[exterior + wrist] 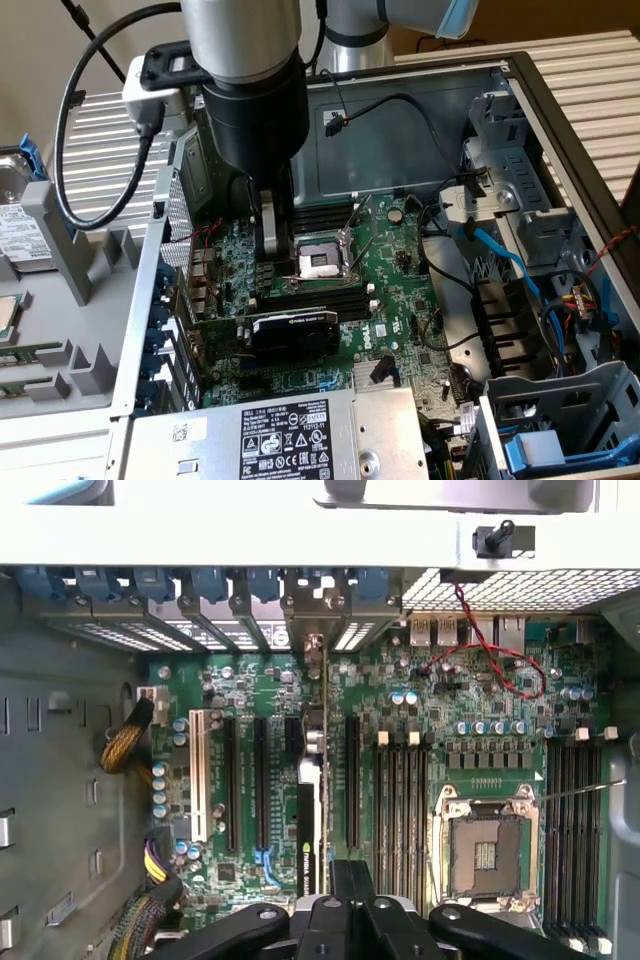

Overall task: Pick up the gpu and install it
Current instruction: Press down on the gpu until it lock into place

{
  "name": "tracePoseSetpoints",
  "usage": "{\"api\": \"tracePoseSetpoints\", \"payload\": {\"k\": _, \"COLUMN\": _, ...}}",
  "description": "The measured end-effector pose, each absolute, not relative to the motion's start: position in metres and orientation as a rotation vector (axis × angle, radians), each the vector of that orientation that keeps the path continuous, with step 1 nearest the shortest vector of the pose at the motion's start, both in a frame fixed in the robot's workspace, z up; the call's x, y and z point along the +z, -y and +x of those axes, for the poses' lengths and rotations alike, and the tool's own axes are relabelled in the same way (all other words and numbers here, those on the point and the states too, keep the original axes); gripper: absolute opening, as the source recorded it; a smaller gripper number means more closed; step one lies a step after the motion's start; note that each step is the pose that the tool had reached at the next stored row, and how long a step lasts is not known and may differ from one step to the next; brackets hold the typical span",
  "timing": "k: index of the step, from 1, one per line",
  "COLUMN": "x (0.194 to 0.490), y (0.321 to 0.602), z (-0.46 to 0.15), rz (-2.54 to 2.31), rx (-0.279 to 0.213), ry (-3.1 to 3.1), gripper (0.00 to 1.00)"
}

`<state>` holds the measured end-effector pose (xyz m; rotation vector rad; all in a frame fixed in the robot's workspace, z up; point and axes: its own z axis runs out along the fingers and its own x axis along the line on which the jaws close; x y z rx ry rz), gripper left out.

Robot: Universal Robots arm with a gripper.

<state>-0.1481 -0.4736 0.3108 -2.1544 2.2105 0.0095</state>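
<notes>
The gpu point(292, 332) stands on edge in an expansion slot of the green motherboard point(400, 262), its black shroud facing the exterior camera and its bracket end toward the case's slotted rear wall. From the wrist camera I look down on the gpu point(310, 820) edge-on, a thin black strip with a green logo label, between long black slots. My gripper point(268, 260) hangs above the board, just above and behind the card and beside the CPU socket point(320, 262). It is shut with nothing in it. Its black fingertips point(352, 875) are above and behind the card's upper edge, not touching it.
The open case holds a silver power supply point(290, 440) at the front. A drive cage with blue cables point(520, 270) is at the exterior view's right. Memory slots point(400, 800) and the CPU socket point(485, 850) flank the card. A hard drive point(20, 235) lies outside the case.
</notes>
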Motion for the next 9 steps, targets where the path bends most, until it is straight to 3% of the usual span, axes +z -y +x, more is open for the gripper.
{"api": "tracePoseSetpoints", "payload": {"k": 9, "x": 0.3099, "y": 0.4737, "z": -0.1541, "rz": -2.155, "rx": 0.009, "ry": -2.211, "gripper": 0.11}}
